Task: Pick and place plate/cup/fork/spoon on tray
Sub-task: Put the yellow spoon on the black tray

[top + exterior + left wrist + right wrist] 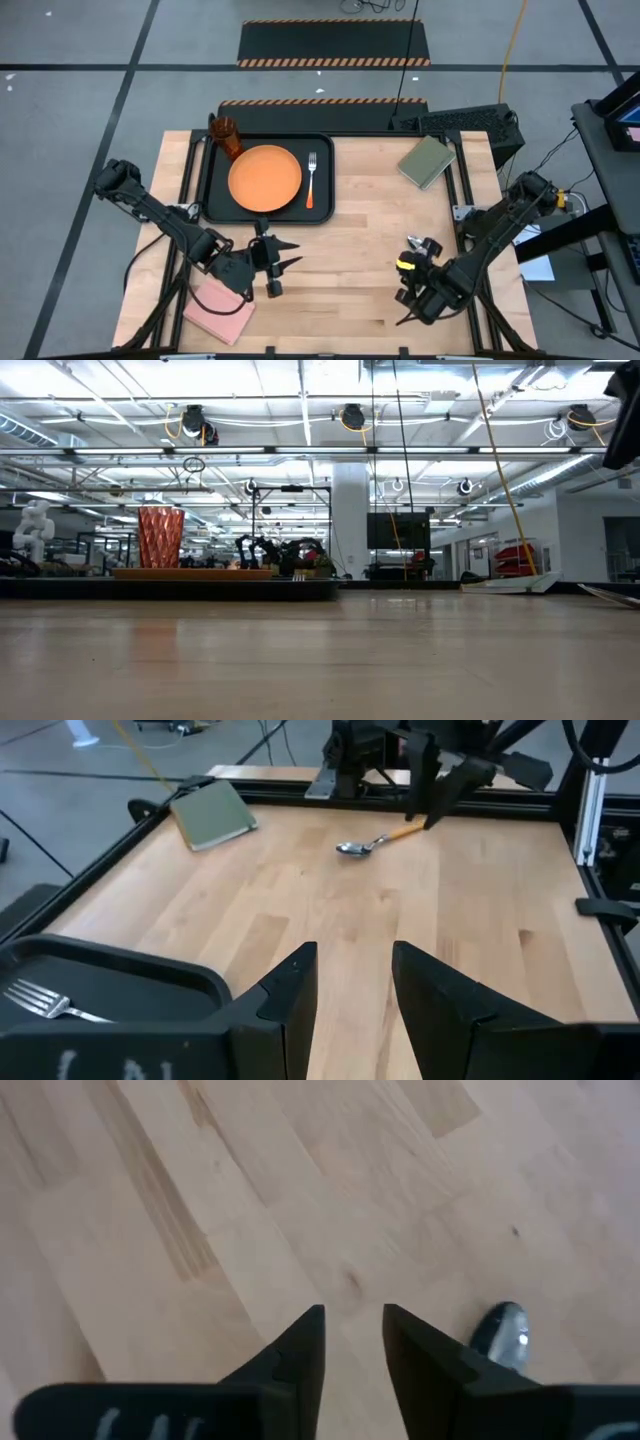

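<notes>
Silver spoon (503, 1332) bowl peeks beside right end effector (354, 1330), fingers slightly parted, empty.

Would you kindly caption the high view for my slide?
Plate, cup and fork sit on the tray; spoon remains outside.

In the right wrist view only the spoon's (503, 1332) bowl shows; a finger (440, 1370) covers the handle. From above, the right gripper (415, 268) hides most of the spoon. The left wrist view cuts off the fork (45, 1002), and the pink pad (220, 308) lies just inside the desk's (340, 270) near edge.
</notes>
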Robot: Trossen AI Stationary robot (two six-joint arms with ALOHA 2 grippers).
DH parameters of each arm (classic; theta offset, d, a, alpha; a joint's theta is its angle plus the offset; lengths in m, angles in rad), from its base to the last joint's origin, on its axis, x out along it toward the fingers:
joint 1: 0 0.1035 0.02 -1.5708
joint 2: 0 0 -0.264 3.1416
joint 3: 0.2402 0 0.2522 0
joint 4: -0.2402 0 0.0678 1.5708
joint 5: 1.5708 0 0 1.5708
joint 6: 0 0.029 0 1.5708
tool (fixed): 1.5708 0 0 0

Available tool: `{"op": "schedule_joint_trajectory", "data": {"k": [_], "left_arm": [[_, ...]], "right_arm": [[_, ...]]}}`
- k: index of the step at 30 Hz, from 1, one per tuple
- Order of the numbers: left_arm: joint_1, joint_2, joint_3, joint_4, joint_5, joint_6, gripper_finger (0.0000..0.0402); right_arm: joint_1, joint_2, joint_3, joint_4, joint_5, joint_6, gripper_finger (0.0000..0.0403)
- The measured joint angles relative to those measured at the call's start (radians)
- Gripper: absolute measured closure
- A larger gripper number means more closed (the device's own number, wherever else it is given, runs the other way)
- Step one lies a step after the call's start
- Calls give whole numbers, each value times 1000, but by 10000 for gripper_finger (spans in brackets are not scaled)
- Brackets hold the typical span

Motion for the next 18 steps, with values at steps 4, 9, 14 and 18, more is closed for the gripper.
{"op": "schedule_joint_trajectory", "data": {"k": [4, 9, 14, 18], "left_arm": [[0, 14, 0, 0, 3, -10, 266], [8, 29, 1, 1, 48, 7, 266], [25, 31, 0, 1, 53, 25, 266], [41, 31, 1, 0, 53, 35, 266]], "right_arm": [[22, 0, 0, -44, -1, -1, 279], [28, 0, 0, -92, -50, -18, 250], [28, 0, 0, -166, -140, -38, 228], [28, -4, -20, -186, -165, -32, 213]]}}
